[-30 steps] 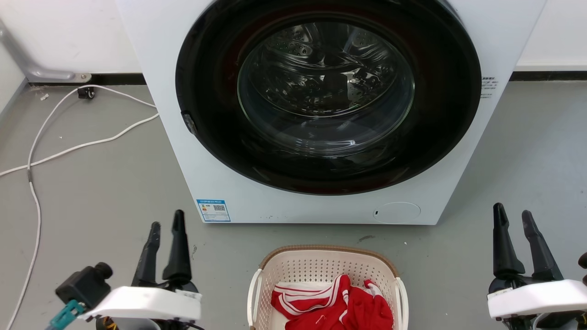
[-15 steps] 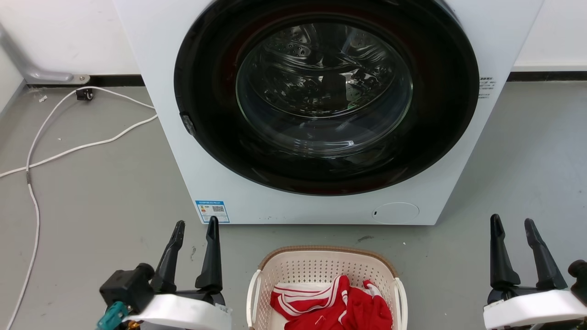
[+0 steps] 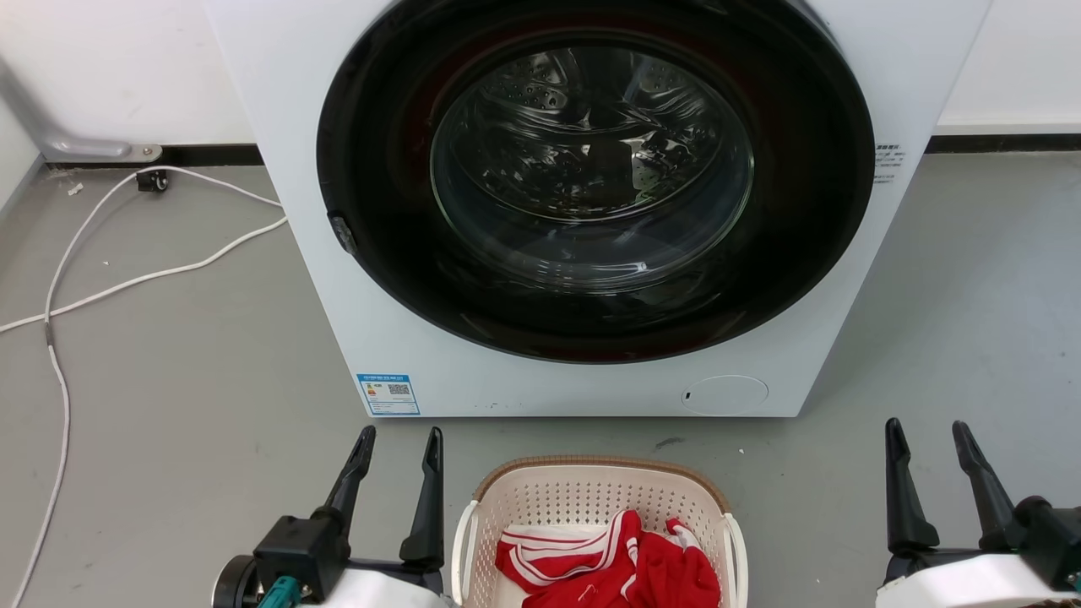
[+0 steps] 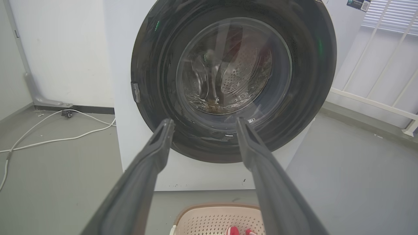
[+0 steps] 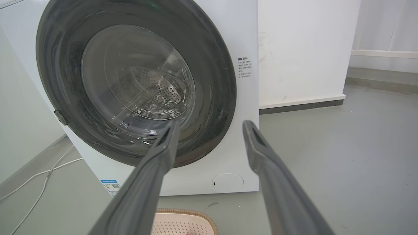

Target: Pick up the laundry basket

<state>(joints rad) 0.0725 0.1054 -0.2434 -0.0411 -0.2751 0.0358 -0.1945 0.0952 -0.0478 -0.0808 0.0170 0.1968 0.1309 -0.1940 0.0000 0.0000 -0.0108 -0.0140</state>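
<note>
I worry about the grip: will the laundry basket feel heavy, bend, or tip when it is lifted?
Probably light: the laundry basket is perforated plastic holding only some red clothes. Its walls may flex slightly, though the brown rim likely stiffens it. Lifted by one white handle alone, it would probably tilt.

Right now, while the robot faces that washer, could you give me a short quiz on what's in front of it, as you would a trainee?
1. True or false: the laundry basket holds red and white clothing.
2. Which is closer to the basket? A: the left end effector. B: the right end effector.
3. Fill in, using the robot's own sides: the white cable lies to the ____ of the washing machine.

Key: 1 true; 2 A; 3 left.
</note>
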